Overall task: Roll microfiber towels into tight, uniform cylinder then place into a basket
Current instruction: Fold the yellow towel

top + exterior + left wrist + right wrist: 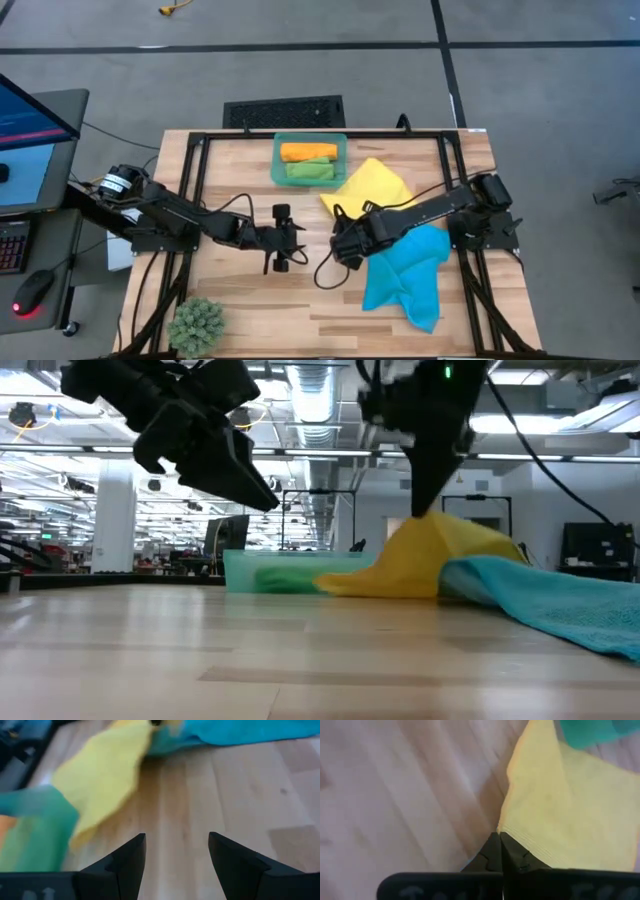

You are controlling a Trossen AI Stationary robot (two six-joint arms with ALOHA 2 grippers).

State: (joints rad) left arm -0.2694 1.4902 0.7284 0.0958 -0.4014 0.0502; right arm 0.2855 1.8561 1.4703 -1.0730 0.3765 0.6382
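**Right gripper pinches the yellow towel's corner**

Here's the right gripper [499,851], fingers clenched tight on a corner of the yellow towel [368,188], just past the middle of the table [250,310] toward three o'clock. In the right wrist view the cloth fans away from the closed fingertips, its hemmed edge meeting them at the very tip. In the low view that corner is lifted into a peak under the gripper, and the rest drapes down to the wood.

From above, the yellow towel runs on a diagonal, long axis from the pinched corner near centre out toward one o'clock, its far edge just beside the basket [278,160]. The blue towel [405,278] lies rumpled toward four o'clock, touching the yellow one and partly under the right arm.

The basket sits at twelve o'clock at the far edge, holding the orange towel [307,152] and the green towel [308,171], both rolled, long axes across the table, side by side.

The left gripper [282,238] hovers toward nine o'clock of centre, fingers spread, gripping nothing. A spiky plant ball [196,326] rests at seven o'clock.
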